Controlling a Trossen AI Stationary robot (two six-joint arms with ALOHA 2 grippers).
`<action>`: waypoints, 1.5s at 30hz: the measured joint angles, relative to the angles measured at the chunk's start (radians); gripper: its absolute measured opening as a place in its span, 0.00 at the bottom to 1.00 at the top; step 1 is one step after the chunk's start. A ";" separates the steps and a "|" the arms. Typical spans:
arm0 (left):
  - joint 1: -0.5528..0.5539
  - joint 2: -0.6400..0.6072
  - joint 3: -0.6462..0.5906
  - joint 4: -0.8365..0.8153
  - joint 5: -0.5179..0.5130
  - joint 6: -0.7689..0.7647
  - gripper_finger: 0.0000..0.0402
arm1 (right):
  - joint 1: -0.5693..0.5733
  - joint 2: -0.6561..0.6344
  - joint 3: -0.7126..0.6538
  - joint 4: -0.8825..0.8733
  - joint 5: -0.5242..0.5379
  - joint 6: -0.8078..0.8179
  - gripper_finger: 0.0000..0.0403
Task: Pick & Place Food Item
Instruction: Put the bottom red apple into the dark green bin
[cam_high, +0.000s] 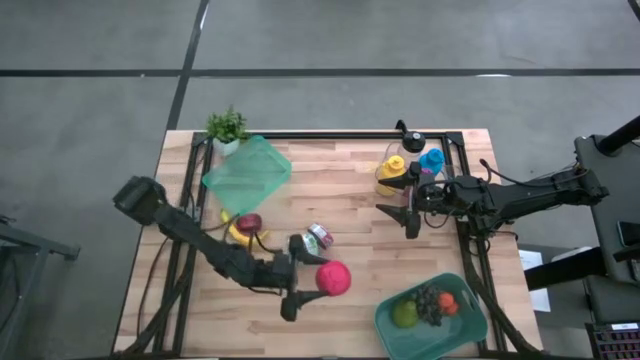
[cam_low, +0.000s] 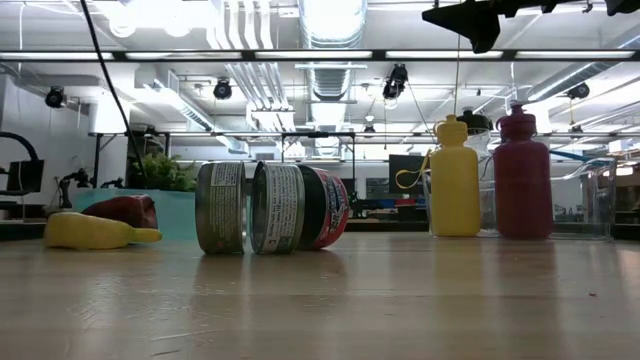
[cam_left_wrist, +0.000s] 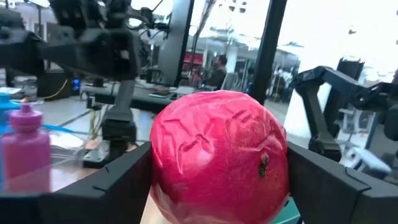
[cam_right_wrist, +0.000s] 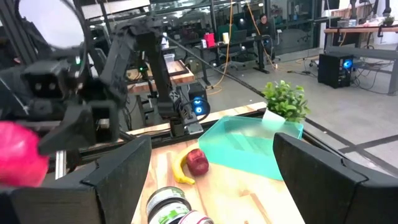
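1. Near right corner of the surface (cam_high: 330, 210): a teal tray (cam_high: 458, 335) holds a green fruit (cam_high: 405, 314), a dark grape cluster (cam_high: 430, 303) and a small orange-red item (cam_high: 447, 303).
2. Near edge, centre: the left claw (cam_high: 305, 280) is clamped on a pink-red pomegranate (cam_high: 333, 277). In the left wrist view the fruit (cam_left_wrist: 221, 155) fills the gap between both fingers (cam_left_wrist: 106, 186), touching each.
3. Just beyond the pomegranate: cans (cam_high: 318, 237) lie on their sides; the low view shows them (cam_low: 270, 208) side by side.
4. Toward the left edge: a banana (cam_high: 242, 233) with a dark red apple (cam_high: 250, 222) touching it.
5. Right of centre: the right claw (cam_high: 397, 212) hangs above the surface with its fingers spread wide and nothing between them.
6. Far right: a yellow bottle (cam_high: 391, 175), a blue bottle (cam_high: 431, 160) and a magenta bottle (cam_low: 522, 175) stand upright, close together.
7. Far left corner: a second teal tray (cam_high: 247, 172), tilted, with a small potted plant (cam_high: 227, 129) just beside it.
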 joint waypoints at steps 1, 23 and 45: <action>-0.003 0.031 0.005 0.040 0.000 0.000 0.80 | 0.000 0.000 0.000 0.000 0.000 0.000 0.83; -0.007 0.214 0.237 -0.176 0.015 -0.001 0.80 | 0.000 0.000 0.000 0.000 0.000 0.000 0.83; 0.008 0.440 0.243 -0.170 0.026 -0.184 0.80 | 0.000 0.000 0.000 -0.001 0.000 0.000 0.83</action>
